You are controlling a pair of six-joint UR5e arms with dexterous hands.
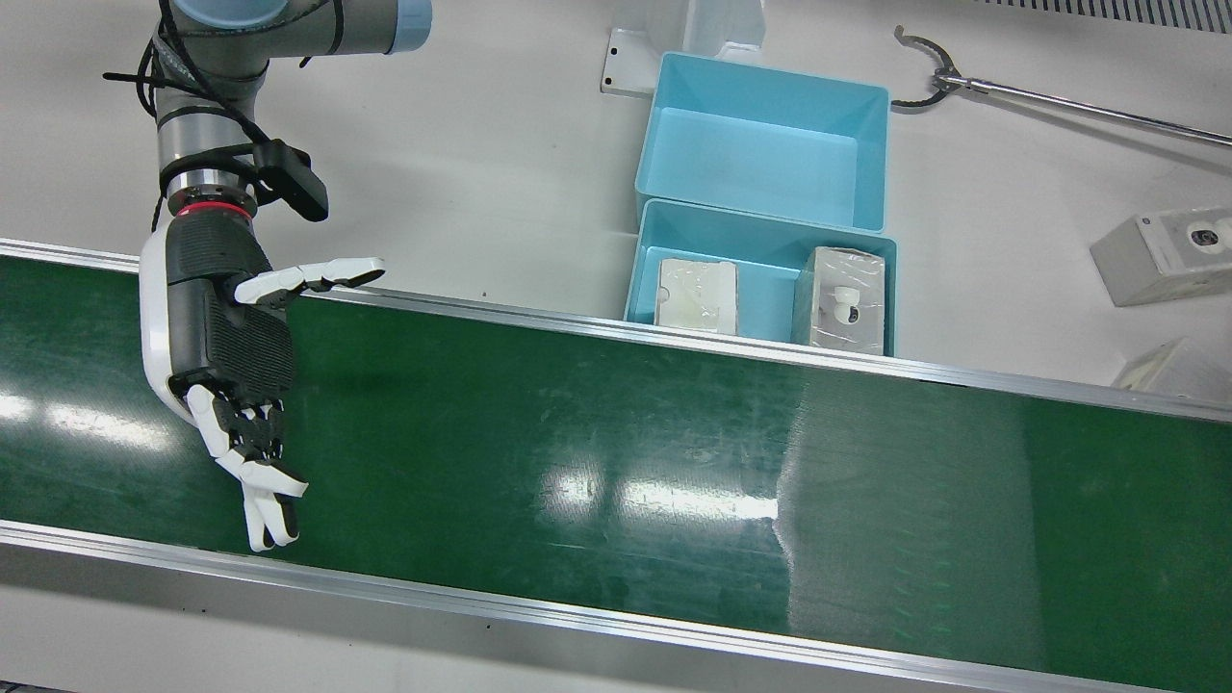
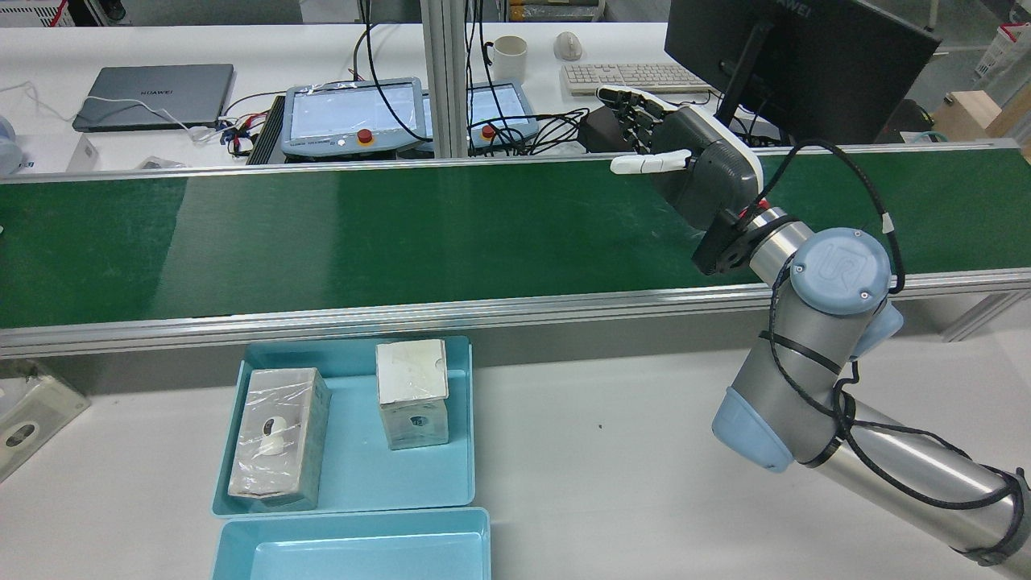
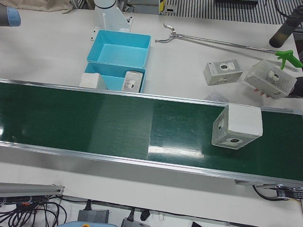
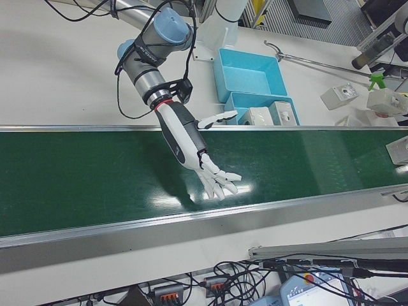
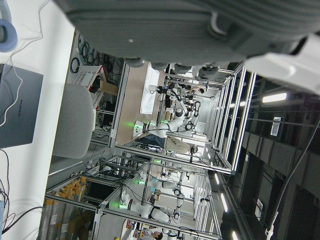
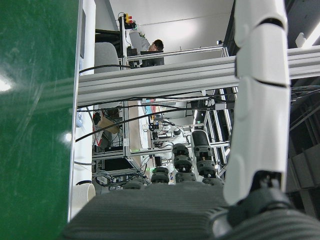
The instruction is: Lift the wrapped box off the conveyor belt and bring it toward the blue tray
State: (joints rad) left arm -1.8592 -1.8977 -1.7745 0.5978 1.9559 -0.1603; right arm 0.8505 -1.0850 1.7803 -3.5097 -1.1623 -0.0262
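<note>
One white plastic-wrapped box (image 3: pixel 236 126) lies on the green conveyor belt (image 3: pixel 118 127), near its end and far from the robot's right hand (image 1: pixel 231 346). This hand hovers over the other end of the belt with fingers spread and holds nothing. The left hand (image 5: pixel 200 30) shows only in its own camera, and its state I cannot tell.

Two light blue plastic trays (image 1: pixel 760 144) stand touching each other beside the belt; the one (image 1: pixel 770 265) nearer the belt holds two wrapped boxes (image 1: pixel 847 300). A metal reaching tool (image 1: pixel 1059 96) and one more box (image 3: pixel 223 72) lie on the white table, and a person's hand holds another. The belt between hand and box is open.
</note>
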